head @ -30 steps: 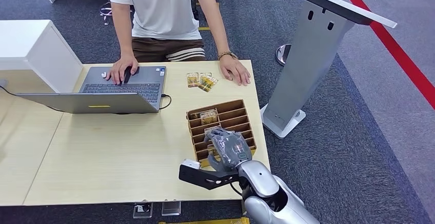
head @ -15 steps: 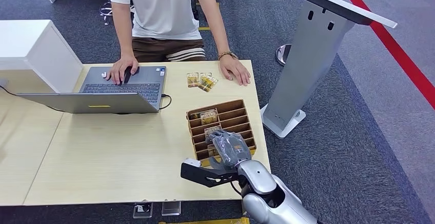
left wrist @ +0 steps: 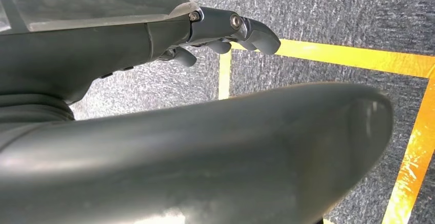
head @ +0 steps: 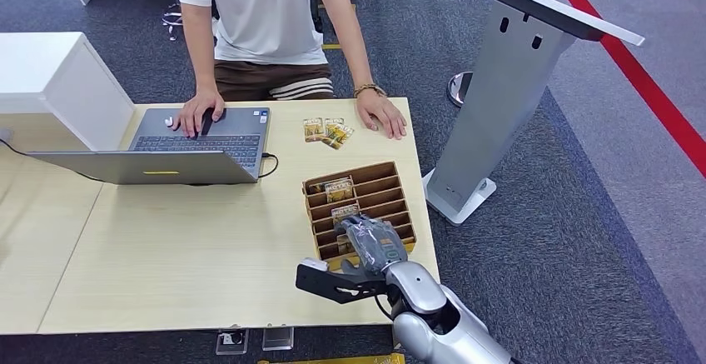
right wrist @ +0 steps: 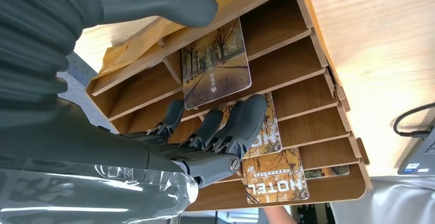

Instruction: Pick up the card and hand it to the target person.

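A wooden card rack (head: pixel 376 175) stands near the table's right front edge, with picture cards in its slots. My right hand (head: pixel 372 246) hovers over its near rows, fingers pointing forward into them. In the right wrist view the hand (right wrist: pixel 169 152) has its thumb above a tree-picture card (right wrist: pixel 215 65) and its fingers (right wrist: pixel 246 116) below that card, resting against a HOTEL card (right wrist: pixel 267 134). I cannot see a card gripped. Another HOTEL card (right wrist: pixel 277 183) lies one slot further. My left hand (left wrist: pixel 195 131) hangs above the floor with nothing in it.
A person stands at the table's far side, one hand (head: pixel 381 114) flat on the table beside several loose cards (head: pixel 329 131), the other on a laptop (head: pixel 196 143). A grey stand (head: pixel 499 89) rises right of the table. A white box (head: pixel 58 81) sits far left.
My right hand has stayed in place at the rack. The person and the cards on the table have not moved.
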You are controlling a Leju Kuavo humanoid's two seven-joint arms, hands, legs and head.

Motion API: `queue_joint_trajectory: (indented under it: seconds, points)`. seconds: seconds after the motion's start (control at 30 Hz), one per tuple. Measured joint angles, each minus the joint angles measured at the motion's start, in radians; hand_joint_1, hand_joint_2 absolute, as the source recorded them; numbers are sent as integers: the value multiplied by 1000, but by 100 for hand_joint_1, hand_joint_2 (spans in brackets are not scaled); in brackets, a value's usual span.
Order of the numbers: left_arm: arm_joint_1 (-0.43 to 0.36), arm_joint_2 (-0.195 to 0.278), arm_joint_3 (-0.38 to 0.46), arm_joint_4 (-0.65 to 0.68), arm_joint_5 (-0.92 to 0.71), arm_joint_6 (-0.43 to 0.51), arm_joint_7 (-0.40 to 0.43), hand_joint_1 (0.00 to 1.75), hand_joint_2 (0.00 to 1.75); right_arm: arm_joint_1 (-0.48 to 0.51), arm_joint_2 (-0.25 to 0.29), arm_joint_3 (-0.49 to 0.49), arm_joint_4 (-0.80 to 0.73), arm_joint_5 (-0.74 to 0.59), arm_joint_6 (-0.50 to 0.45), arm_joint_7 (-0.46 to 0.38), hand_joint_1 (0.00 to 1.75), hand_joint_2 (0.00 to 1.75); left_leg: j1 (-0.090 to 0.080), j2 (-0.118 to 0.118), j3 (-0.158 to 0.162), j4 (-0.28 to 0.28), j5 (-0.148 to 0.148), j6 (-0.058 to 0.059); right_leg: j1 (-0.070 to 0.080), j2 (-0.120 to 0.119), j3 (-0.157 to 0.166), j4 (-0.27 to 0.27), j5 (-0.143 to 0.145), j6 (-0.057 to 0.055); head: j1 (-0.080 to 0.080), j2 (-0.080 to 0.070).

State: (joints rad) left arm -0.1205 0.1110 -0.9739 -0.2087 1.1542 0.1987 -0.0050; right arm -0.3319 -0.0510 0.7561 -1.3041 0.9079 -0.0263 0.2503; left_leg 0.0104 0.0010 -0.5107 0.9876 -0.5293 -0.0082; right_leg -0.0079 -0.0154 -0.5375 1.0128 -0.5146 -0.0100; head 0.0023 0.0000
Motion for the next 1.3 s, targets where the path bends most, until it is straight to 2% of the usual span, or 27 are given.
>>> queue_joint_trajectory:
  seconds: [0.8, 1.3]
  points:
    - [0, 0, 0, 0, 0, 0, 0, 0, 0, 0, -2, -1, -7, 0, 2, 1, 65, 175, 0, 0, 0, 0, 0, 0, 0, 0, 0, 0, 0, 0, 0, 0]
    - [0, 0, 0, 0, 7, 1, 0, 0, 0, 5, -8, -4, -19, -13, 12, 0, 75, 175, 0, 0, 0, 0, 0, 0, 0, 0, 0, 0, 0, 0, 0, 0]
